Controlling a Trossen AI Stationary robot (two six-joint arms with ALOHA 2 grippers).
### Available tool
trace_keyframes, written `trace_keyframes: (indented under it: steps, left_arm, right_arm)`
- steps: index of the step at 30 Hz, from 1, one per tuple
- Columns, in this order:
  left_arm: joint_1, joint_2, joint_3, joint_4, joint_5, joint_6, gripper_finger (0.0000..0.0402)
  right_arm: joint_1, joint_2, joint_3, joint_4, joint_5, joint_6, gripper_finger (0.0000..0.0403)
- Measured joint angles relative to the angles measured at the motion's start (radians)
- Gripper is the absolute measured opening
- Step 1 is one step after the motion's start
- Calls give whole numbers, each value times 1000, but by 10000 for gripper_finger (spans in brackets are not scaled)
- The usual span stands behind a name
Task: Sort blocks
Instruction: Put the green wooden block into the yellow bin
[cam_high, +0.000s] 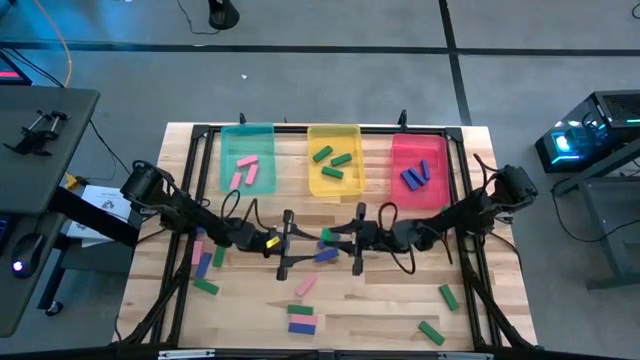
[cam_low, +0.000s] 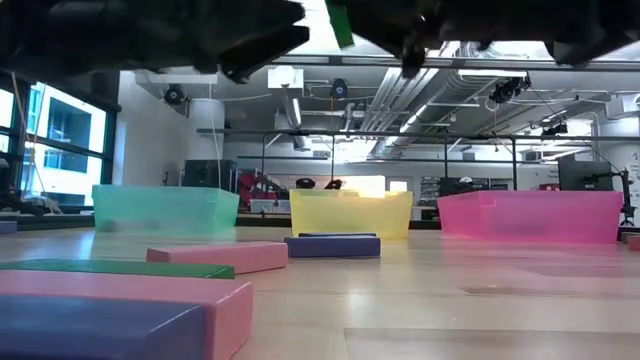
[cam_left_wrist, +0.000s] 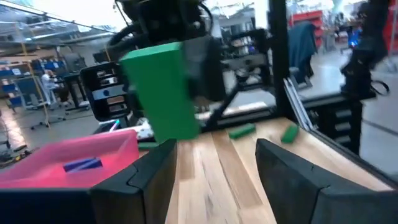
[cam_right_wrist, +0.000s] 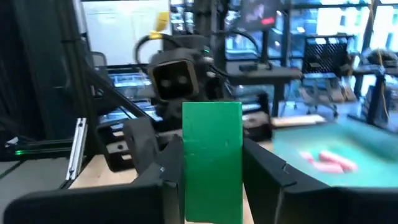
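Taking the yellow tray as the landmark: on the near side of it, toward the table's front edge, loose blocks lie scattered on the wooden table, among them a green, a pink and a blue one side by side in a row, a pink block and two green ones at the front right. Closer to the tray, above the middle of the table, both arms stretch inward nearly level from the table's two sides, and their grippers face each other.

The right gripper clamps a green block, held upright between its two fingers and raised clear of the table. The left gripper points straight at it, its fingers spread apart with nothing between them; the green block hangs just beyond its tips.

A blue block lies below the two grippers.

Beside the yellow tray, the teal tray holds pink blocks and the red tray blue ones; the yellow tray itself holds green ones.
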Motion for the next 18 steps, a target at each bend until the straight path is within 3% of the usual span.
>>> trace_keyframes:
  steps: [6, 9, 11, 18]
  left_arm:
    - [39, 0, 57, -31, 1, -34, 245]
    - [53, 0, 81, -65, 71, -43, 254]
    - [57, 0, 101, -106, 126, -24, 253]
    - [58, 0, 131, -156, 125, -16, 219]
  right_arm:
    - [-2, 0, 61, -37, -37, -88, 89]
    - [-2, 0, 74, -55, -38, -93, 89]
    - [-2, 0, 75, -57, -40, -92, 89]
    - [0, -1, 75, -71, -40, -92, 89]
